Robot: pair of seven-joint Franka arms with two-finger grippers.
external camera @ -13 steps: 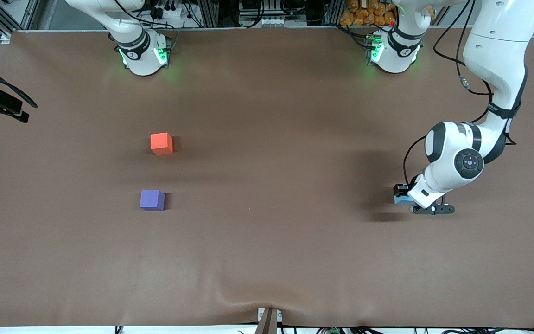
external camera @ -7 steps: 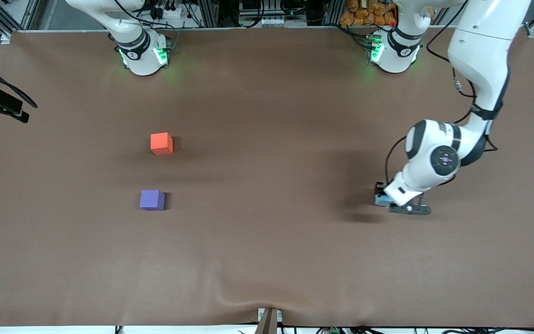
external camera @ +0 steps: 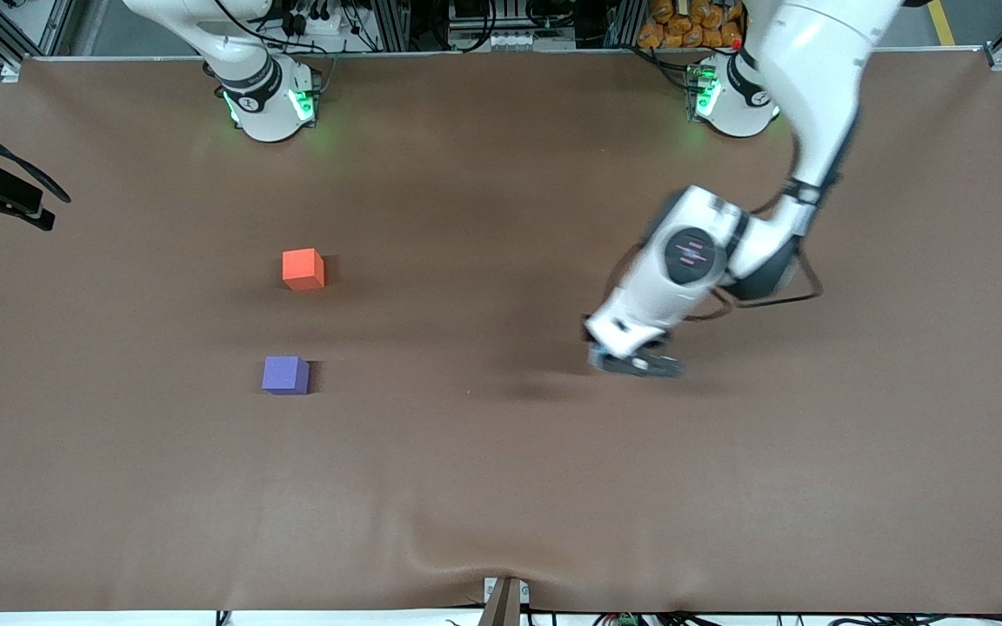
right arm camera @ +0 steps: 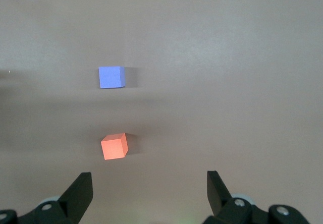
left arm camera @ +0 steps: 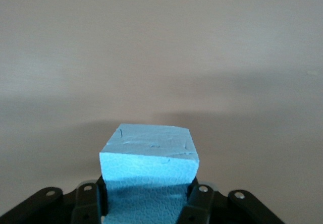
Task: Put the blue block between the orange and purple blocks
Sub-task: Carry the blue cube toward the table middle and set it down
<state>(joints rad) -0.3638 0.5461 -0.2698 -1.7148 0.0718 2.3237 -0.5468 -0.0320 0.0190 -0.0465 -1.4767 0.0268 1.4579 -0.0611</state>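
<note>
In the front view the left arm reaches from its base toward the middle of the bench [external camera: 501, 487], its left gripper [external camera: 631, 361] carried in the air over bare brown surface, well apart from the orange block [external camera: 303, 269] and the purple block [external camera: 284, 375], which sit toward the right arm's end of the bench, the purple one nearer the front camera with an open gap between them. Only a thin sliver of the blue block can be made out in this view, the rest hidden under the wrist. The base and gripper of the right arm show here; that arm waits. In the left wrist view the blue block [left arm camera: 149, 156] sits pinched between the two fingers [left arm camera: 198, 204] of the left gripper [left arm camera: 146, 204], its top face up and only plain bench in front of it, so neither target cube has come into that camera's sight. In the right wrist view the right gripper [right arm camera: 149, 191] hangs with its fingers [right arm camera: 79, 193] spread wide and nothing between them, looking down on the orange block [right arm camera: 114, 146] and the purple block [right arm camera: 111, 77]. As a judgement, the pick-up is done and the carry is partway along; left to do are crossing the rest of the bench, lowering the cube into the gap between the two others, and letting go.
</note>
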